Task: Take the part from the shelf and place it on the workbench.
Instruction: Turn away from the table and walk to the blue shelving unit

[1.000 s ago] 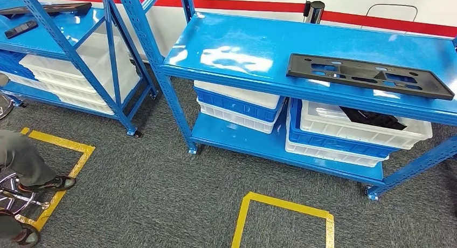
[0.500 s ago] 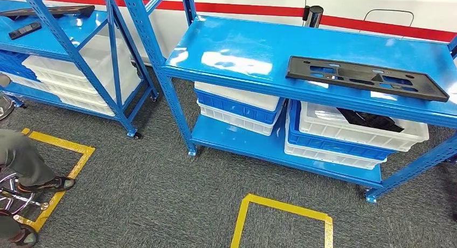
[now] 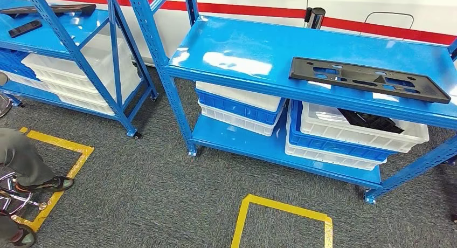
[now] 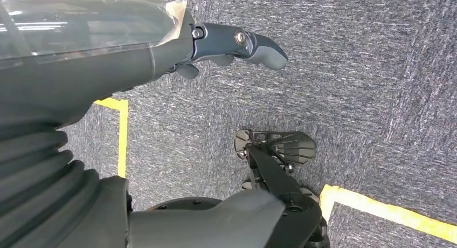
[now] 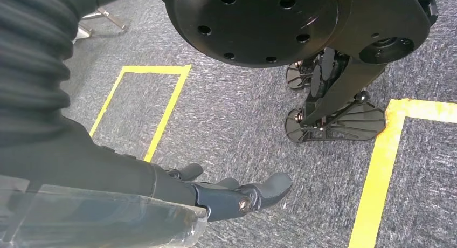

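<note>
Left hand [image 4: 226, 46] empty, fingers [image 4: 264, 48] loosely extended; right hand [image 5: 232, 194] same.

Blue shelf [image 3: 242, 48] top: black part [image 3: 369, 78] flat, right side; crates [image 3: 350, 135] below.

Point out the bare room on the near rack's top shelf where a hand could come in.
The top shelf is bare from its left post across to the black part, which takes the right end. Below, white and blue bins crowd the lower shelf. Both hands hang empty over the carpet.
</note>
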Robot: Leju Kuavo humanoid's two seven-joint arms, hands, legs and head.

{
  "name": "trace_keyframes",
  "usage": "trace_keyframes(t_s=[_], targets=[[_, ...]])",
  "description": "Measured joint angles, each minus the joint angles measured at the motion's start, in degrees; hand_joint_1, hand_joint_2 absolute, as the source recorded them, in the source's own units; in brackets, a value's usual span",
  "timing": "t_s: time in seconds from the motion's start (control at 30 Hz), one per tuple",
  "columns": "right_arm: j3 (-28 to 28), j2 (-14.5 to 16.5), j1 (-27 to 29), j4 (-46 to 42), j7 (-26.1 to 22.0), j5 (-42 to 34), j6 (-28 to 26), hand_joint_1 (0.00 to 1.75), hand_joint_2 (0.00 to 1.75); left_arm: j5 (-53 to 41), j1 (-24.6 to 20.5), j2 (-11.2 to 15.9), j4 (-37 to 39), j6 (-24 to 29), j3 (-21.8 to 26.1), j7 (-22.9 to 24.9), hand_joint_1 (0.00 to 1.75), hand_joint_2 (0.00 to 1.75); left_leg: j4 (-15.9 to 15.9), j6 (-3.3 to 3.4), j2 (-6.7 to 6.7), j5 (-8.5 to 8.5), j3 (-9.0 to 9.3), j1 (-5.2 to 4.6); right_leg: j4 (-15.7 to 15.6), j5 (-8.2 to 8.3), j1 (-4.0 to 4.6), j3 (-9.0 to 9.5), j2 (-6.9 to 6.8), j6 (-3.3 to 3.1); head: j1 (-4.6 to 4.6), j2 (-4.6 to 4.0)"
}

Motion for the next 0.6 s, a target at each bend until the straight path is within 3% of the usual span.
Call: trace_keyframes(t_s=[0.23,0.6], targets=[[0.0,0.0,0.0,0.0,0.0,0.0,0.0,0.00,1.75,0.0,0.0,0.0,0.0,0.0,0.0,0.0,0.00,1.75,0.0,-0.63,0.03,-0.08,0.01,-0.03,0.0,-0.01,-0.06,0.04,0.00,-0.01,0.01,0.00],[0.0,0.0,0.0,0.0,0.0,0.0,0.0,0.00,1.75,0.0,0.0,0.0,0.0,0.0,0.0,0.0,0.00,1.75,0.0,-0.62,0.03,-0.09,0.02,-0.09,0.0,-0.01,-0.18,0.04,0.00,-0.01,0.01,0.00]])
